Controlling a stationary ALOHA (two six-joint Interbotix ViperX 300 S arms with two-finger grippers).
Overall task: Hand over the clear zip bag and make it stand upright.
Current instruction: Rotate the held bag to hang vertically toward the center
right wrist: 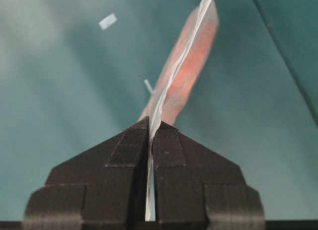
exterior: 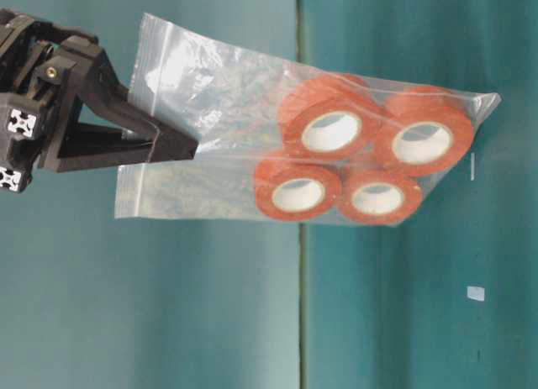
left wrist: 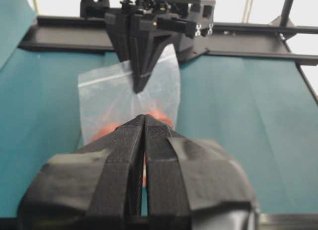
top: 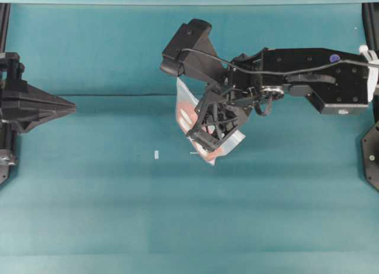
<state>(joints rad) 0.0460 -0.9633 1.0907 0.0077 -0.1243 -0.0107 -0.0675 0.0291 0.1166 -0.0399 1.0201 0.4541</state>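
The clear zip bag [exterior: 227, 103] hangs in the air with several orange-red rolls [exterior: 332, 120] with white cores bunched at the end away from its zip strip. My right gripper [exterior: 187, 145] is shut on the bag near the zip edge. From overhead the right gripper [top: 204, 141] covers most of the bag [top: 182, 105] over the middle of the table. In the right wrist view the plastic runs edge-on between the shut right gripper [right wrist: 150, 123], rolls [right wrist: 186, 61] beyond. My left gripper [top: 72, 108] rests at the far left, shut and empty. From the left gripper [left wrist: 144, 118], the bag [left wrist: 107, 98] hangs ahead.
A teal cloth [top: 89, 215] covers the table. A small white scrap [top: 156, 154] lies on it left of the bag, also seen as the scrap [exterior: 476, 293] and the scrap [right wrist: 107, 21]. Black frame rails [left wrist: 248, 53] run along the far side.
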